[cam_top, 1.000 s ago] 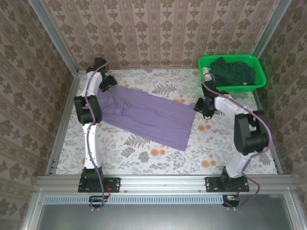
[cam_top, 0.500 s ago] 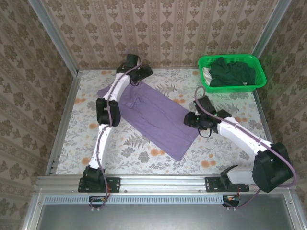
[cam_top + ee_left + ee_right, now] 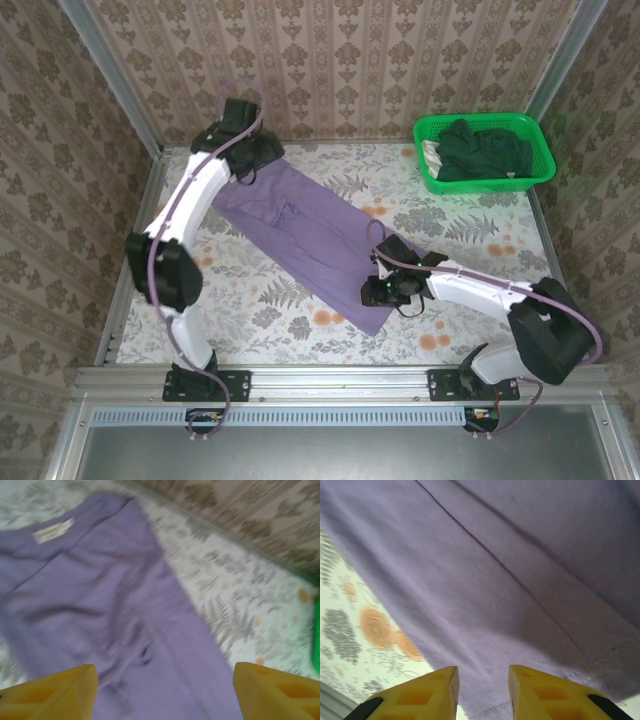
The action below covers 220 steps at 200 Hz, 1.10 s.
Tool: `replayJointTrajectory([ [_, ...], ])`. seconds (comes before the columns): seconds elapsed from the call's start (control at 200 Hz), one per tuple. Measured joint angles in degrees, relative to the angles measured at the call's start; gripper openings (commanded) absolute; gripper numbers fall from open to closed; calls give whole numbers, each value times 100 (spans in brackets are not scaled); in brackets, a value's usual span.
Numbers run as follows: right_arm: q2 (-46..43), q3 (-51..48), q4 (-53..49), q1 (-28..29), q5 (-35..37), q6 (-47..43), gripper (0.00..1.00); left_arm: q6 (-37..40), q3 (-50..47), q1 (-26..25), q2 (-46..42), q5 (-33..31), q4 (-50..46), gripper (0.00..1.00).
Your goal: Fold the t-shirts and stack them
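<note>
Top external view showed the lavender t-shirt flat and unfolded on the table, dark green t-shirts in the basket; nothing was stacked. Left gripper gaped wide near the collar; right gripper, narrowly parted, hovered at the hem.

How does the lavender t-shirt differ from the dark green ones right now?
The lavender t-shirt lies spread flat, diagonal on the table; the dark green t-shirts are bunched in a heap. The lavender one is in the open; the green ones sit inside the basket. Neither is stacked.
</note>
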Motion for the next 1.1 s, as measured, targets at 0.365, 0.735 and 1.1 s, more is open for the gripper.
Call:
replayJointTrajectory([
  [0.365,946,273,769,643,-70,962,33,201,-1416,737,962,66,-116,73],
  [0.735,1255,507,1237,2157,555,2983,33,1147,1419,647,3373,199,-389,73],
  [1.1,2201,1661,1316,3001,1145,4159,37,1475,3823,-332,4741,546,-538,74],
])
